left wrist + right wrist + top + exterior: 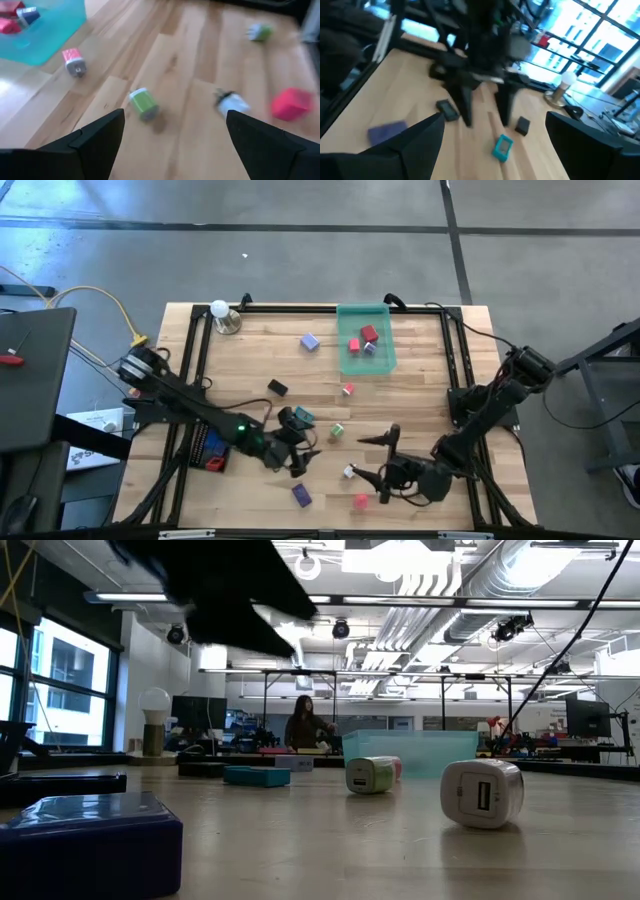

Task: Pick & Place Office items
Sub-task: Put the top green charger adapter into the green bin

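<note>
Small office items scattered on wood table. Red block plus red-and-white piece inside green tray. Purple block just beside tray. Black piece mid-table. Green-and-white block lying on side. White block, pink block, purple block near front edge.

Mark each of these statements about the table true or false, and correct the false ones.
1. The translucent teal plastic tray holds red blocks. True.
2. The left tool grips a block. False: its fingers stand open with nothing between them.
3. The white ball lamp on its round metal base stands at a far corner of the wooden table. True.
4. The right tool is shut. False: it is open.
5. The small green-and-white block lies inside the tray. False: it lies on the bare wood.
</note>
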### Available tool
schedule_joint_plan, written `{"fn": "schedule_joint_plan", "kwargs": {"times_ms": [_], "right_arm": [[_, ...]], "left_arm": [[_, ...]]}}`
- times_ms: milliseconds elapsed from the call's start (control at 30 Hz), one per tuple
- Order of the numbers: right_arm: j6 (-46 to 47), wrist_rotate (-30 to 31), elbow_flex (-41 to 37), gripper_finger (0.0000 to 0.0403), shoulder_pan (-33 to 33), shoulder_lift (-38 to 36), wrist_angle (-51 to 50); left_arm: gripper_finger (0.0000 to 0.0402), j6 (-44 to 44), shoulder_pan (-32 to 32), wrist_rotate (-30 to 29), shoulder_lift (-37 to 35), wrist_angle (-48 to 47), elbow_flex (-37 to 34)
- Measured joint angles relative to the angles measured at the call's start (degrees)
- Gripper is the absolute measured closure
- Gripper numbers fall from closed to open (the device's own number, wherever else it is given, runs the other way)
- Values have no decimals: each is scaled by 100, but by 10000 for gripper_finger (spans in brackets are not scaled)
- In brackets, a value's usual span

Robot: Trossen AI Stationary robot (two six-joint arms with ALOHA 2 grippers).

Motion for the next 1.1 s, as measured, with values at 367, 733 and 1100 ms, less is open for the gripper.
{"fn": "schedule_joint_plan", "kwargs": {"times_ms": [367,733,1100], "right_arm": [[300,16,0,66,243,0,-387],[314,-146,0,66,221,0,-483],[314,-268,0,66,210,1,-479]], "left_arm": [[59,805,461,40,1273,1777,-9],[59,592,631,82,1631,2132,-15],[59,644,613,-29,1962,2589,-2]]}}
